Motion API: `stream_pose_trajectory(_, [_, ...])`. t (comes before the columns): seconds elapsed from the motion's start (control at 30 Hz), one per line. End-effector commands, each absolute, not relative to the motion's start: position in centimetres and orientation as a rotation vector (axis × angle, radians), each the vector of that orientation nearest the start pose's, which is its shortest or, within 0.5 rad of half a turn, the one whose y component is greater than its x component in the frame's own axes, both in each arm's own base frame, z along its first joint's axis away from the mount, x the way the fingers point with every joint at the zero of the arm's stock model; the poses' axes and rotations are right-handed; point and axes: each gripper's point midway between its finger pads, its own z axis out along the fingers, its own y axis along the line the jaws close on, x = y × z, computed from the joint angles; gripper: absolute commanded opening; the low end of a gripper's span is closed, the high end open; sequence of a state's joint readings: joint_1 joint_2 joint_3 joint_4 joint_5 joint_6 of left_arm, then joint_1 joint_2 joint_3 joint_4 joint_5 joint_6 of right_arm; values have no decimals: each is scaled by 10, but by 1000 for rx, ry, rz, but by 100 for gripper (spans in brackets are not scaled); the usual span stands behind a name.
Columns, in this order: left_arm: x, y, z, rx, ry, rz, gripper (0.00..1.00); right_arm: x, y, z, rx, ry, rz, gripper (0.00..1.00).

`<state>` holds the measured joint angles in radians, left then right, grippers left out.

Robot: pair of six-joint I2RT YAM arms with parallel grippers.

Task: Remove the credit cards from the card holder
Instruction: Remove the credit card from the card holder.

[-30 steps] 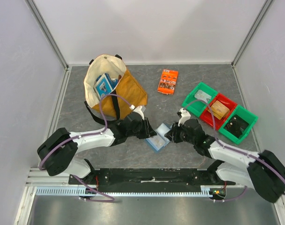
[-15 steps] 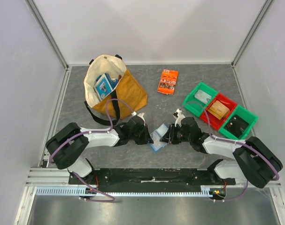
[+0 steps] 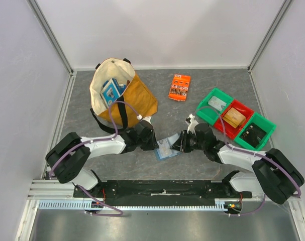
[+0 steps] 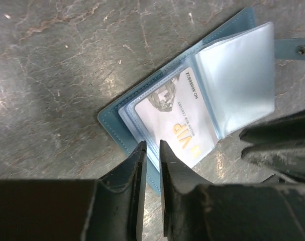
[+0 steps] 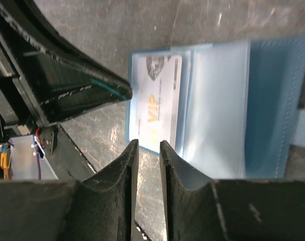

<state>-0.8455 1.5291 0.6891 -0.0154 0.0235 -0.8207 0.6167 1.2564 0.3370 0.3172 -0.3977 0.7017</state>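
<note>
The light-blue card holder [image 3: 166, 149] lies open on the table between both grippers. A white card with gold "VIP" lettering [image 4: 175, 118] sits in one of its clear pockets and also shows in the right wrist view [image 5: 157, 100]. No dark or tan-orange card shows in the holder. My left gripper [image 4: 150, 145] has its tips over the holder's near edge, jaws almost together with nothing between them. My right gripper [image 5: 147, 143] hovers at the card's end, jaws a narrow slit apart over bare table. In the top view the left gripper [image 3: 155, 143] and right gripper [image 3: 178, 145] flank the holder.
A tan tote bag [image 3: 123, 95] holding a blue-and-white box stands at the back left. An orange printed packet [image 3: 180, 87] lies at the back. Green and red bins [image 3: 258, 125] sit at the right; a tan flat thing lies in the red one, a dark thing in the far-right green one.
The card holder has slid a little toward the near left and turned. Both grippers have stayed at its two sides, slightly farther apart than a second ago.
</note>
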Motion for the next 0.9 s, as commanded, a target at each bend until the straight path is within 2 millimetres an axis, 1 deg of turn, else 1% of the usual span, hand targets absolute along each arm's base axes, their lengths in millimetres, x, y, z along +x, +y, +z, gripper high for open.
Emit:
stream_pose_trajectory(0.0, [226, -295, 65, 107, 2466, -753, 23, 227, 249, 75, -221, 2268, 1040, 30])
stream_pose_trajectory(0.03, [223, -301, 71, 129, 2459, -802, 24, 231, 249, 76, -227, 2262, 1041, 30])
stream_pose_trajectory(0.1, [220, -309, 77, 155, 2457, -862, 25, 236, 251, 74, -241, 2267, 1050, 29])
stream_pose_trajectory(0.2, [218, -314, 76, 172, 2472, -879, 25, 241, 259, 70, -284, 2282, 1083, 26])
stream_pose_trajectory(0.27, [218, -313, 70, 171, 2486, -870, 25, 241, 262, 62, -293, 2301, 1100, 24])
stream_pose_trajectory(0.37, [213, -309, 56, 169, 2530, -843, 24, 241, 264, 53, -304, 2321, 1119, 23])
stream_pose_trajectory(0.57, [203, -298, 28, 139, 2608, -791, 17, 230, 265, 32, -311, 2373, 1182, 23])
stream_pose_trajectory(0.6, [201, -296, 24, 138, 2619, -779, 14, 229, 265, 30, -307, 2376, 1195, 23])
stream_pose_trajectory(0.67, [200, -291, 16, 136, 2642, -747, 6, 225, 266, 26, -297, 2384, 1227, 23])
stream_pose_trajectory(0.73, [198, -288, 10, 138, 2663, -718, 2, 223, 266, 25, -291, 2386, 1254, 21])
stream_pose_trajectory(0.87, [197, -282, 4, 147, 2684, -670, 2, 220, 267, 26, -304, 2378, 1282, 17])
